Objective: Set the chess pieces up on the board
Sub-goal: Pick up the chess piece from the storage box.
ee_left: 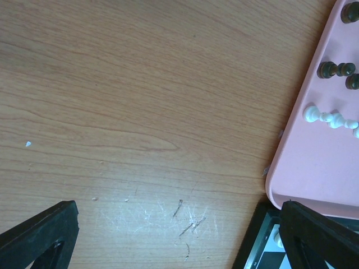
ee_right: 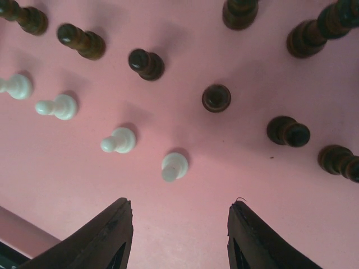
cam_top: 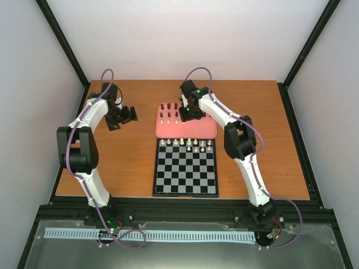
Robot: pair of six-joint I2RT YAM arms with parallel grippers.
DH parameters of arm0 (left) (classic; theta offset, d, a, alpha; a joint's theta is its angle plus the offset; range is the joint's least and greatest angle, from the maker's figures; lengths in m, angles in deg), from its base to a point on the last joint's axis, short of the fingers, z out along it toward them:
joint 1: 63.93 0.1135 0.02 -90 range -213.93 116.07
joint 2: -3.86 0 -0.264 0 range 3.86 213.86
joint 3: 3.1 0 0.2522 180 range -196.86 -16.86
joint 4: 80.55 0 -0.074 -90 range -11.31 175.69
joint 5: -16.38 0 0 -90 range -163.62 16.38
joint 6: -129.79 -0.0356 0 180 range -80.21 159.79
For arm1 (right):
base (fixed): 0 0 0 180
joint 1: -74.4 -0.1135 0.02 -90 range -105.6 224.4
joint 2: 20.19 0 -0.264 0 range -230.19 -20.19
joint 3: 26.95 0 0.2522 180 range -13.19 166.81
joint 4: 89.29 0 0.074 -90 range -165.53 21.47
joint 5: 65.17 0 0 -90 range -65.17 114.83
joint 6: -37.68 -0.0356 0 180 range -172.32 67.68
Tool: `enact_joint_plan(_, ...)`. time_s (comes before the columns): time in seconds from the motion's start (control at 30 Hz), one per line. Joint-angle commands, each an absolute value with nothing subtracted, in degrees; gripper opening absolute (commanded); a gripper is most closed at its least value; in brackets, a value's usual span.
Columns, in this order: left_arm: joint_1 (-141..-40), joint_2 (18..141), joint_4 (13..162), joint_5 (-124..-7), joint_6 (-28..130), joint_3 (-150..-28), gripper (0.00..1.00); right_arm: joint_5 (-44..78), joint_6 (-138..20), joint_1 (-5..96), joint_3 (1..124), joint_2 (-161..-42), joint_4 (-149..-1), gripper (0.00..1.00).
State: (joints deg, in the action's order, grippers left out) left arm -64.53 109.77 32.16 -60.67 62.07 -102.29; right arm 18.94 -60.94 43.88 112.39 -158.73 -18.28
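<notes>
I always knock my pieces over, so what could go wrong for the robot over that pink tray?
The right pincer hangs open over the pink tray, where chess pieces stand close together; reaching for the nearest white pawn, a finger might topple a neighbour. The board has far rows that already look crowded, so setting another piece there could bump those.

A pink tray [cam_top: 190,132] lies on the wooden table [cam_top: 123,168]. Left of the tray, faint scratches [ee_left: 188,224] mark the wood. Well in front of the tray runs a white slotted strip [cam_top: 168,236], perhaps cable ducting.
</notes>
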Motion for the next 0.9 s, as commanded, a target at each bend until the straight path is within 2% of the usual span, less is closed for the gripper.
enact_joint_plan(0.0, -64.6, 109.7, 32.7, -60.0, 62.1, -102.8, 1.00, 17.2, -61.3, 43.5, 115.2, -159.8, -19.3, 0.47)
enact_joint_plan(0.13, -64.6, 109.8, 32.6, -60.2, 61.9, -102.8, 1.00, 17.3, -61.4, 43.5, 116.7, -161.8, -19.5, 0.46)
enact_joint_plan(0.33, -64.6, 110.0, 32.5, -60.4, 61.9, -103.0, 1.00, 16.1, -61.4, 43.5, 118.7, -164.3, -18.7, 0.37)
enact_joint_plan(0.73, -64.6, 110.3, 32.4, -60.5, 61.8, -103.0, 1.00, 16.0, -61.5, 43.5, 119.4, -166.2, -18.4, 0.31)
enact_joint_plan(0.87, -64.6, 110.5, 32.4, -60.5, 61.8, -103.2, 1.00, 15.7, -61.4, 43.5, 120.4, -166.9, -17.6, 0.25)
